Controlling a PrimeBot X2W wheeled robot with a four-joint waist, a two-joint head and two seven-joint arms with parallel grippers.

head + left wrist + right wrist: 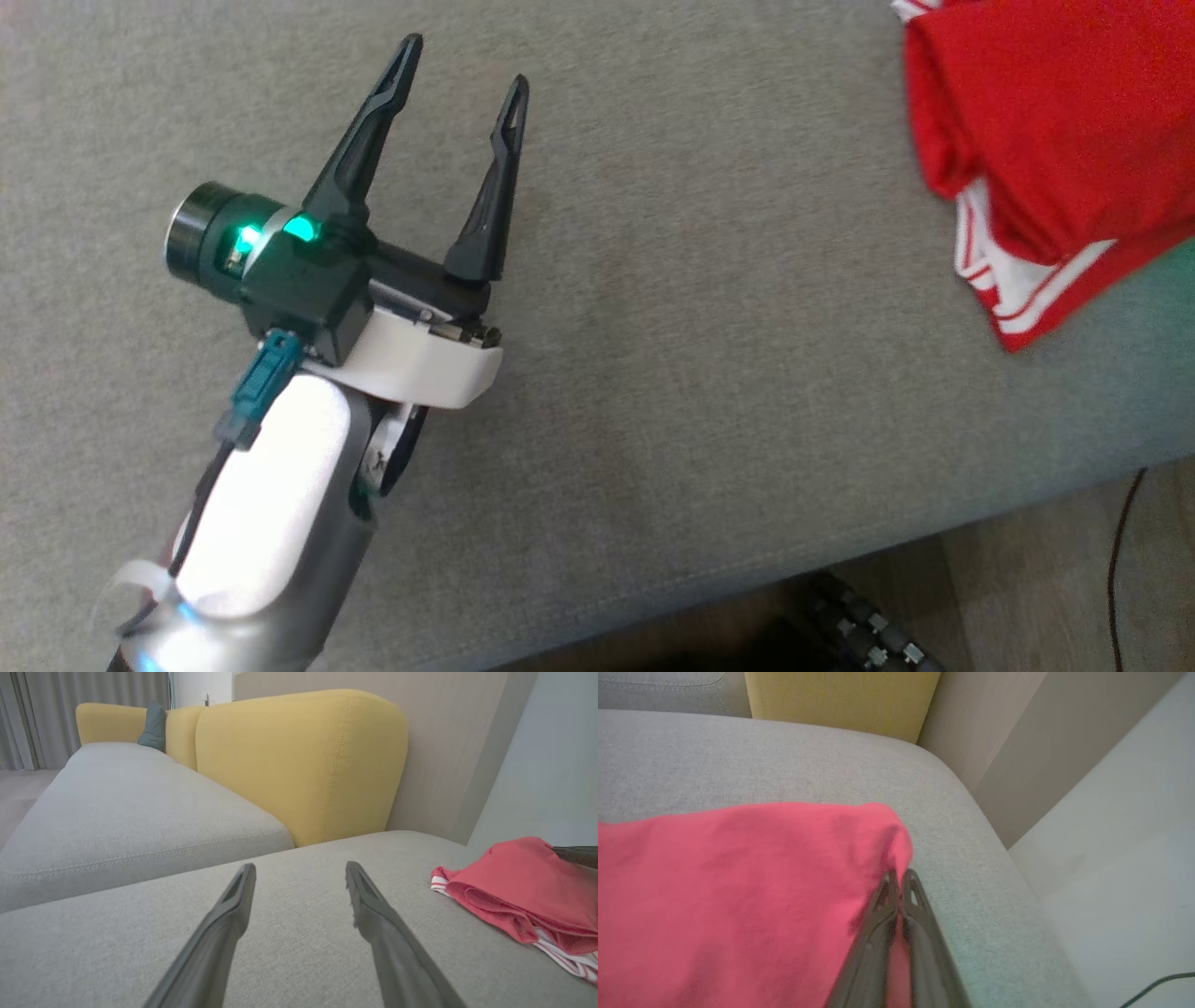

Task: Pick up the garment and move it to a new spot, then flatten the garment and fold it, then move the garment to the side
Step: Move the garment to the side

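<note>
At the left of the head view the left pincer (464,63) is hovering over the sofa seat (700,327), its two long, dark, tapering fingers standing wide apart with nothing between them, a green light glowing on the glossy black housing above the smooth white forearm. The seat is showing as a flat grey weave. The left wrist view is adding rounded mustard-yellow backrests (299,765) with stitched seams and a teal pillow (153,725) at the upper left. At the upper right of the head view the garment (1046,140) is lying in a soft, folded red heap with white striped trim, near the seat's edge. In the right wrist view the right pincer (900,875) is closed, tips pressing together at the garment's rounded corner; whether cloth is caught between them is unclear.
</note>
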